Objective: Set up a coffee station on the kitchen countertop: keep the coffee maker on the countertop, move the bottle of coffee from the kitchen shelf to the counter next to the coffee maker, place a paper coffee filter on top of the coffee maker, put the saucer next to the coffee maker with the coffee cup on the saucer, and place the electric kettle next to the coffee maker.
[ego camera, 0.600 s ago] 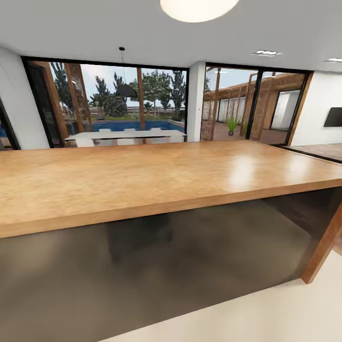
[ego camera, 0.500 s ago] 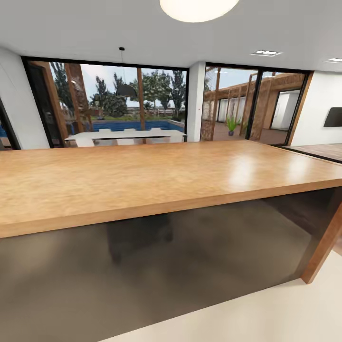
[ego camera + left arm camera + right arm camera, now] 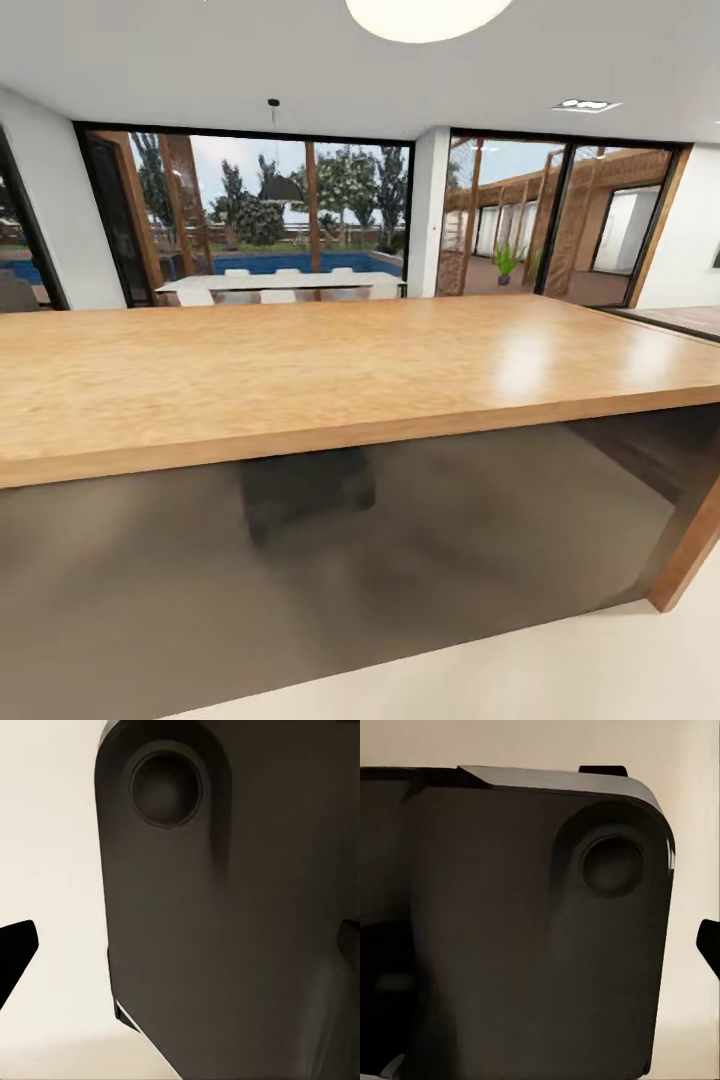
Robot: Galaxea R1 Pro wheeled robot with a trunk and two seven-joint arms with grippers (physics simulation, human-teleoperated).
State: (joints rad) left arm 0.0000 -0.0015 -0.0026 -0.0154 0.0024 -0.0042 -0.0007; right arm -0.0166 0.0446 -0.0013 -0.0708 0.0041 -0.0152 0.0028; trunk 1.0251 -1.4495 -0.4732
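I face an orange-brown wooden island top (image 3: 330, 370) with a dark panel (image 3: 400, 560) under it. The kitchen countertop, coffee maker, bottle of coffee, filter, saucer, cup and kettle are out of view. In the left wrist view two black fingertips poke in, one at each side edge, beside a dark part of my own body (image 3: 240, 915), over cream floor. The right wrist view likewise has a black fingertip (image 3: 709, 945) at the edge of a dark body part (image 3: 510, 930). The left jaws are wide open; the right view doesn't let me judge the right jaws.
The island spans the whole width ahead, with a wooden end leg (image 3: 690, 560) at the right. Cream floor (image 3: 560, 670) runs in front of it. Beyond are tall glass doors (image 3: 270, 220), a white dining table (image 3: 280, 283) and a pool outside.
The whole head picture has shifted a little to the right and the island looks slightly nearer, so the camera has moved. Nothing on the island has changed.
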